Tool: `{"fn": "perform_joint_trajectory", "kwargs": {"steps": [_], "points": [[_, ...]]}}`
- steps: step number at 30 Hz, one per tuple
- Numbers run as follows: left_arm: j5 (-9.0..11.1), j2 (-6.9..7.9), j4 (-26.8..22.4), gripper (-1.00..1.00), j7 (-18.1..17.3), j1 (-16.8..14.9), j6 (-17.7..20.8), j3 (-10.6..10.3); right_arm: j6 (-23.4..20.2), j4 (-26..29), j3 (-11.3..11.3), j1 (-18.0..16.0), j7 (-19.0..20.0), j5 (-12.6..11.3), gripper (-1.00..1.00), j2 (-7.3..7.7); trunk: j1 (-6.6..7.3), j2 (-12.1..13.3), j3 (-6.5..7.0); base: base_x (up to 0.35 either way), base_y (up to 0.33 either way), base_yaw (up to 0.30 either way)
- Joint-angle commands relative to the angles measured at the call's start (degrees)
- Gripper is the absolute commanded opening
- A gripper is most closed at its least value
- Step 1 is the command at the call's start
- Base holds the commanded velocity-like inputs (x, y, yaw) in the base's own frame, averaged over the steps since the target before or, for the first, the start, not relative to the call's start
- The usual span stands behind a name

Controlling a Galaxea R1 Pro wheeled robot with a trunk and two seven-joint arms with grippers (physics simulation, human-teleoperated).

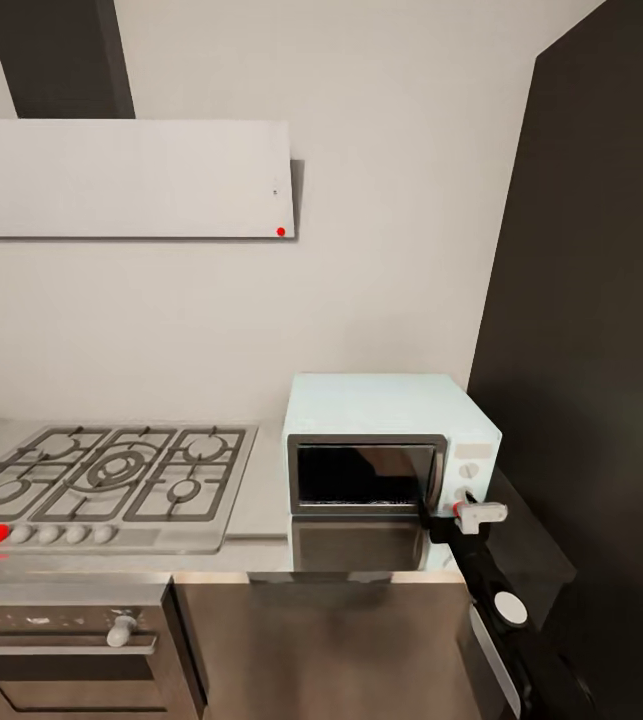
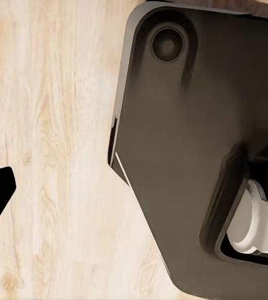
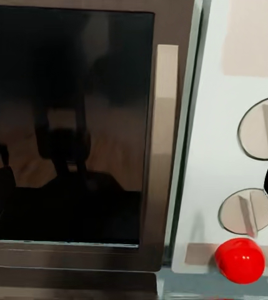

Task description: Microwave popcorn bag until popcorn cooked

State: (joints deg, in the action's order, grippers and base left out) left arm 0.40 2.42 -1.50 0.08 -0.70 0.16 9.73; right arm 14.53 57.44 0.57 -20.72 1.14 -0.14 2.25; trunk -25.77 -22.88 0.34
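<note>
The right gripper (image 1: 479, 514) is pressing up against the microwave (image 1: 386, 440) control panel at lower right, probably working its controls, jaw opening I cannot tell, its door sitting closed on the countertop (image 1: 261, 500).

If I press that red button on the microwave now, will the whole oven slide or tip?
Probably not. The microwave looks boxy and wide, sitting flat on the countertop, so tipping seems unlikely. The metal-looking top may be slick, so a hard push could slide it back. The red button sits low on the panel, which favours sliding over tipping.
</note>
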Motion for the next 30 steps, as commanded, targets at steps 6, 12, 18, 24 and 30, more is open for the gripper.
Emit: {"fn": "perform_joint_trajectory", "kwargs": {"steps": [6,12,18,24,30], "points": [[0.13,-0.35,0.09,1.00,0.10,-0.09,-0.32,0.29,1.10,-1.93,0.34,0.07,-0.24,-0.13,1.00,0.36,-0.02,-0.04,-0.02,0.001,0.000,0.000],[0.11,-0.99,0.09,1.00,0.10,-0.09,-0.06,0.29,2.59,-3.18,0.06,0.07,-0.87,-0.11,1.00,1.64,-0.02,-0.04,-0.02,0.000,0.000,0.000],[0.11,-1.01,0.08,1.00,0.10,-0.09,-0.04,0.29,3.34,-2.87,-0.47,0.07,0.50,-0.12,1.00,1.78,-0.02,-0.04,-0.02,0.000,0.000,0.000],[0.11,-1.01,0.09,1.00,0.10,-0.09,-0.07,0.29,3.40,-2.86,-0.48,0.07,0.53,-0.12,1.00,1.79,-0.02,-0.04,-0.02,0.061,0.000,0.000],[0.12,-1.01,0.09,1.00,0.10,-0.09,0.07,0.29,3.26,-3.01,-0.48,0.07,0.53,-0.12,1.00,1.79,-0.02,-0.04,-0.02,0.093,0.000,0.000]]}}
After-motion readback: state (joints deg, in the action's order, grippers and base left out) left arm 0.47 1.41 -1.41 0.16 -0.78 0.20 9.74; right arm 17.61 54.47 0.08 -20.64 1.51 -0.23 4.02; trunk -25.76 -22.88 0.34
